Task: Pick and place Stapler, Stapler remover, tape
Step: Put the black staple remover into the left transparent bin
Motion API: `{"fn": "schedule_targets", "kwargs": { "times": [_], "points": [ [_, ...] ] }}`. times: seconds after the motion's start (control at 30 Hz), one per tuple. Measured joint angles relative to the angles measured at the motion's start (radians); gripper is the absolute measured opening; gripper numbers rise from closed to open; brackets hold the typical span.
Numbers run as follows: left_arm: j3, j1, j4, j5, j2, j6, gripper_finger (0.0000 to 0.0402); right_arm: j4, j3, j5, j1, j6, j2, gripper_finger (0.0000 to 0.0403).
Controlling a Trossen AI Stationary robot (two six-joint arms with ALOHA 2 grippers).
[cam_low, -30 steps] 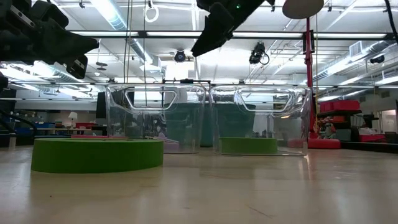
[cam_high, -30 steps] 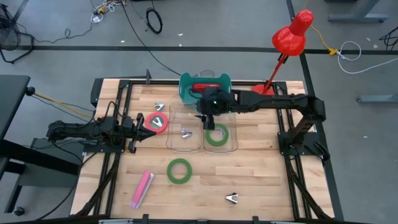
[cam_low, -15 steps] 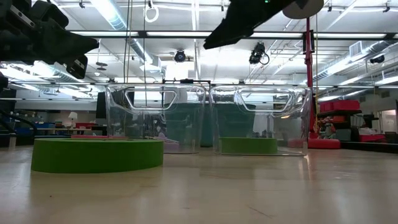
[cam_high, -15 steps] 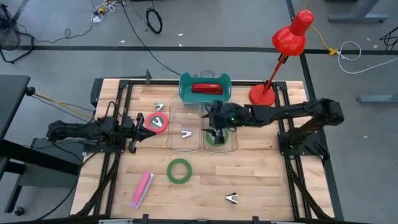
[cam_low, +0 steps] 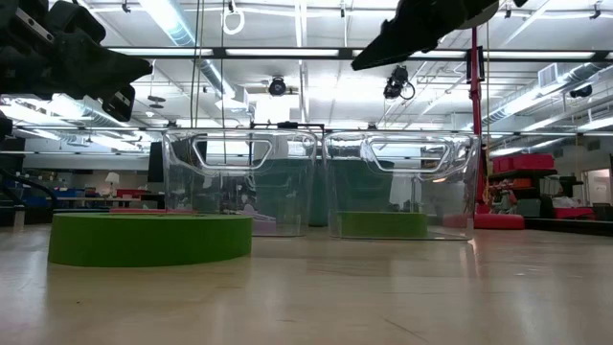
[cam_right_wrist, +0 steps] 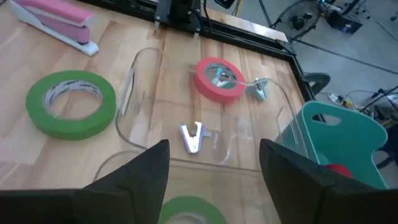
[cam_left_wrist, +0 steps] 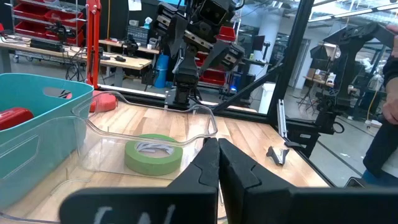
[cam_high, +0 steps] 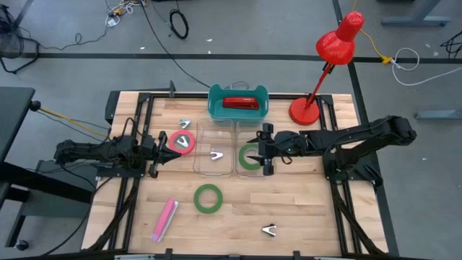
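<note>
Surface: a pale wooden plank surface (cam_high: pixel 303 209) seen from above, a dark arm entering from each side.
Near edge, 6 o'clock: a small metal staple remover (cam_high: pixel 269 230) lies alone; at 7 o'clock a pink stapler (cam_high: pixel 164 219) lies flat.
Loose green tape: a flat green ring of tape (cam_high: pixel 208 198) lies on the wood just nearer than the two clear bins.
Clear bins: two clear plastic bins stand side by side at the centre. The left clear bin (cam_high: pixel 204 170) holds a small metal staple remover (cam_high: pixel 216 154); the right clear bin (cam_high: pixel 271 173) holds a second green ring of tape (cam_high: pixel 249 156).
Right pincer: the right pincer (cam_high: pixel 266 149) hangs above the right bin's 3 o'clock rim, fingers spread wide, holding nothing.
Left pincer: the left pincer (cam_high: pixel 175 142), at 9 o'clock, has its fingers pressed together, empty, its tips over the red-pink ring of tape (cam_high: pixel 182 141), which lies flat on the wood just left of the left bin.
Further back: another small metal remover (cam_high: pixel 185 123) lies at 11 o'clock.
Far edge, 12 o'clock: a teal plastic bin (cam_high: pixel 215 108) holds a red stapler (cam_high: pixel 240 102).
Far right, 1 o'clock: a red desk lamp (cam_high: pixel 336 45) stands on its round base.
</note>
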Motion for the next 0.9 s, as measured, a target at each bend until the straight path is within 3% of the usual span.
{"fn": "schedule_targets", "kwargs": {
  "times": [0.5,0.9],
  "points": [
    [0.000,0.000,0.000,0.000,0.000,0.000,0.0003,-0.060,-0.006,-0.011,0.206,0.050,-0.056,0.0249],
    [0.000,0.000,0.000,0.000,0.000,0.000,0.0003,-0.109,-0.006,-0.037,0.346,0.328,-0.038,0.0249]
  ]
}}
